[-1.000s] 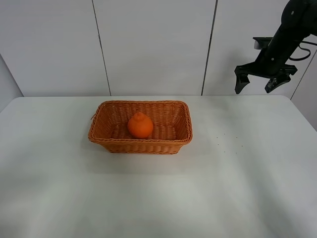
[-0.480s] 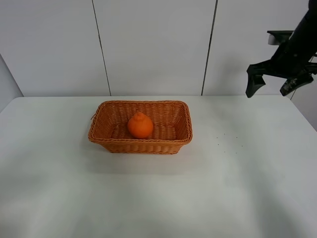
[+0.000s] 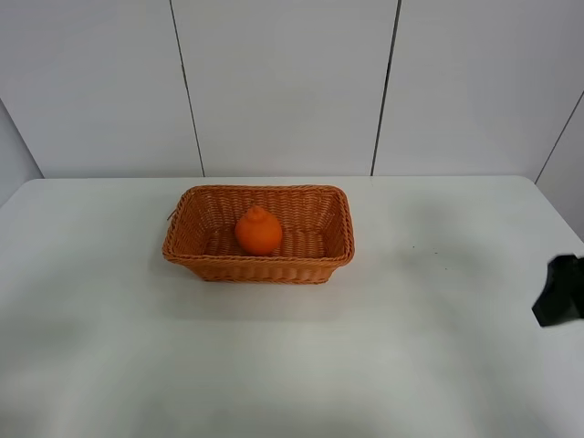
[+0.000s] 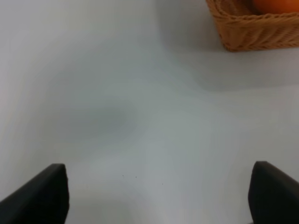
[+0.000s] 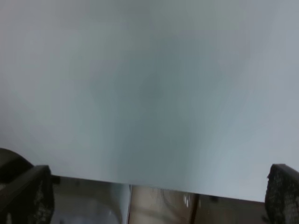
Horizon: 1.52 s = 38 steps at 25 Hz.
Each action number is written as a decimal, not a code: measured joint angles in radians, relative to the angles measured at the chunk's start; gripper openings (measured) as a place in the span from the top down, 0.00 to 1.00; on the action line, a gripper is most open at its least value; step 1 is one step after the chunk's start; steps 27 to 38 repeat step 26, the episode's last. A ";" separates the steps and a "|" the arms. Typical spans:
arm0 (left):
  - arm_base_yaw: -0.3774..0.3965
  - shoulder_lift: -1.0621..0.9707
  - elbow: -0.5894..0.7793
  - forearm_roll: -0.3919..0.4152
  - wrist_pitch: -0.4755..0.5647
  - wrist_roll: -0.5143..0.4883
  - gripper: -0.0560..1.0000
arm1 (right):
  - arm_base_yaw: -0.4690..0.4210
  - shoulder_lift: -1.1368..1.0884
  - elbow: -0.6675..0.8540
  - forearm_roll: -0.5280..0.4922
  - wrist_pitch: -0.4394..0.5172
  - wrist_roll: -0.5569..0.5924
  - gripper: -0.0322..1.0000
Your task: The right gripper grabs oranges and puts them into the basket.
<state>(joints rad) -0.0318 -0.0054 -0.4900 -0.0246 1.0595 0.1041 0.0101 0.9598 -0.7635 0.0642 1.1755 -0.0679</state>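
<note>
Since a second ago the right gripper [image 3: 558, 292] has moved across from the back to above the worktop [image 3: 301, 356] edge, fingers spread and empty. One orange [image 3: 258, 231] sits inside the one basket [image 3: 219, 266], well away from those fingers; the left gripper [image 4: 156, 193], also spread, lies nearer.

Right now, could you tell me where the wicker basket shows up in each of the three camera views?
Exterior high: the basket sits on the white table, left of centre, with the orange inside.
Left wrist: only one corner of the basket shows at the picture's edge.
Right wrist: not in view; only the table.
Shared landmark: the white table.
</note>
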 joint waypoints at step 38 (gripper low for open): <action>0.000 0.000 0.000 0.000 0.000 0.000 0.11 | 0.000 -0.963 0.267 -0.039 -0.142 0.068 0.30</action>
